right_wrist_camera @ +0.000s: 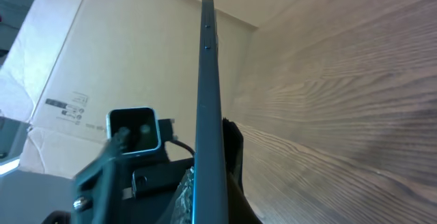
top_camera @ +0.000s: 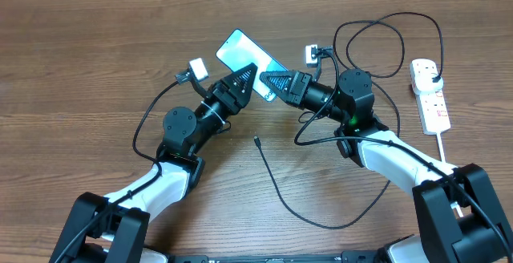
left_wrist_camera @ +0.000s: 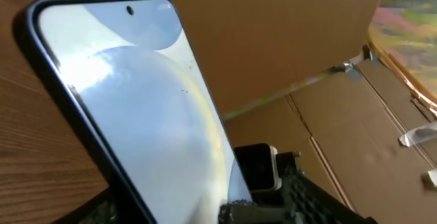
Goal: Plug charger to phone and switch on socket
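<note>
The phone (top_camera: 240,53) stands tilted above the table (top_camera: 96,46). The right gripper's (top_camera: 270,81) fingers clamp its faces; the left gripper (top_camera: 245,83) seems to touch it, grip unclear. The charger (top_camera: 272,184) lies loose on the table.

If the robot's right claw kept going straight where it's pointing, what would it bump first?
The phone: the right gripper has it at its fingertips. Just beyond is the left gripper, pointing back, though depth is unclear from above.

ovhd: top-down, whole table (top_camera: 80,54) | L wrist: close, phone (left_wrist_camera: 136,115) face | R wrist: close, same phone edge-on
</note>
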Controlling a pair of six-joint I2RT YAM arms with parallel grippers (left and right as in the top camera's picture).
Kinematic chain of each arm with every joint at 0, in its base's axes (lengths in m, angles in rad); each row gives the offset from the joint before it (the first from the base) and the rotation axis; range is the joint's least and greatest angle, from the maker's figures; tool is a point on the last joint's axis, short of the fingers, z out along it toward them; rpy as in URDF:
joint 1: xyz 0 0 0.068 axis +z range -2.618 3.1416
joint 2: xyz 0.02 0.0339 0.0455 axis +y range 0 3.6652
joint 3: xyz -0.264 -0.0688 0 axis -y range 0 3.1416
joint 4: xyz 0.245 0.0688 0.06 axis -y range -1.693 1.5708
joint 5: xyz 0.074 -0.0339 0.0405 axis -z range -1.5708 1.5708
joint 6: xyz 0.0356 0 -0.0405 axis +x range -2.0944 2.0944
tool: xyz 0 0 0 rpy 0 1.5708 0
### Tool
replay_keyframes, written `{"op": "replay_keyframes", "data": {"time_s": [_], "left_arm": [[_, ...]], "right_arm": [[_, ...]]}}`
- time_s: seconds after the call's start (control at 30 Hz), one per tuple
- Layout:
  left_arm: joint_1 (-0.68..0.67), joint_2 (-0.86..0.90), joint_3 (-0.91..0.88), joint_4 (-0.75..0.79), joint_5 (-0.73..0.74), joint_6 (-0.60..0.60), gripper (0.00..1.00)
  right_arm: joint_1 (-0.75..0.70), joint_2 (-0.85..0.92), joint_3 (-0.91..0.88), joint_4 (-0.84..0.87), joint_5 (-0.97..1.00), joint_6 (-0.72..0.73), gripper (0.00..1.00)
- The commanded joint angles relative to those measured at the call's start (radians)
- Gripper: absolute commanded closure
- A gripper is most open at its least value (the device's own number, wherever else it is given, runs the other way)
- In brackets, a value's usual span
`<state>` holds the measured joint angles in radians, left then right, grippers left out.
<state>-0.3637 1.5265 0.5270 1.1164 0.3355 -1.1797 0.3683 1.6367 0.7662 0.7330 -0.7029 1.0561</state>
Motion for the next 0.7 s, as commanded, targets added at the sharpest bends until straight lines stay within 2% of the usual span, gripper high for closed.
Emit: {"op": "replay_keyframes", "data": {"time_s": [0.0,0.07,0.33,0.57,0.67], "left_arm": [[0.000,-0.010,0.007,0.043,0.012,-0.043,0.45],[0.000,-0.010,0.007,0.043,0.004,-0.060,0.51],[0.000,-0.010,0.007,0.040,0.007,-0.067,0.46],[0.014,-0.010,0.007,0.040,0.047,-0.066,0.46],[0.018,-0.010,0.007,0.040,0.050,-0.078,0.52]], "right_arm": [[0.006,0.008,0.019,-0.007,0.010,0.016,0.96],[0.006,0.008,0.019,-0.002,0.010,0.018,0.96],[0.017,0.008,0.019,-0.002,-0.037,0.055,0.96],[0.018,0.008,0.019,-0.004,-0.086,0.055,0.96],[0.018,0.008,0.019,-0.005,-0.103,0.053,0.96]]}}
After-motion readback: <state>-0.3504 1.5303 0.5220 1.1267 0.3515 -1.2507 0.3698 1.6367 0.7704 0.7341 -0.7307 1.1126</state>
